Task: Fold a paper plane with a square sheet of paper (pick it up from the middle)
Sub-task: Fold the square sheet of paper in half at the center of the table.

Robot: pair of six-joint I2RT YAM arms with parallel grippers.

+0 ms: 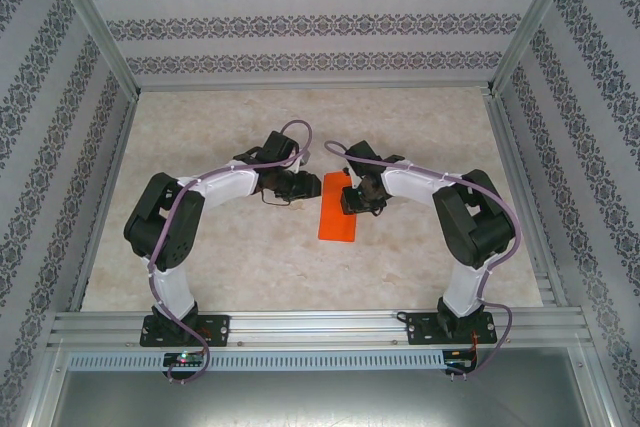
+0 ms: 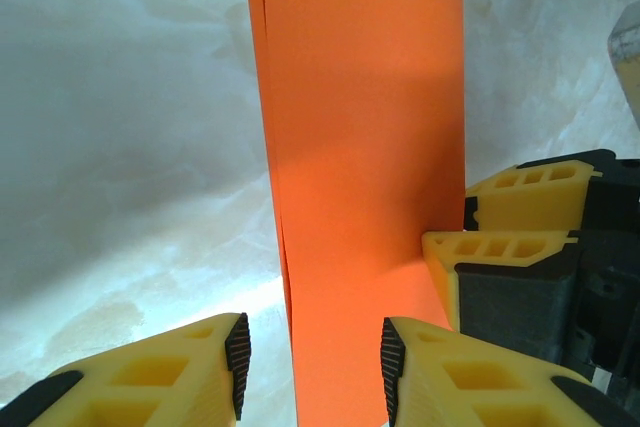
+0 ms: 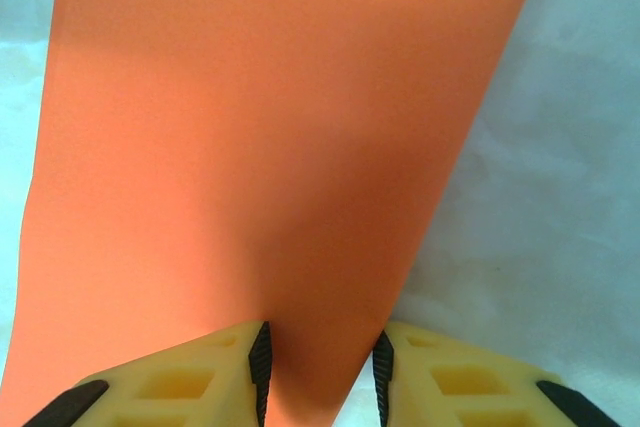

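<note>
The square sheet of paper is bright orange-red and lies flat on the table as a narrow rectangle, folded double. Two layered edges show along its left side in the left wrist view. My left gripper stands open at the sheet's left edge, its jaws straddling that edge without pinching it. My right gripper is over the sheet's upper right part, open, with the paper showing through the gap between its jaws. The right gripper's yellow fingers also appear in the left wrist view, resting at the sheet's right edge.
The pale marble-patterned table is framed by aluminium rails in front, and patterned walls stand at the back and sides. Both arms bend inward and meet near the middle of the table.
</note>
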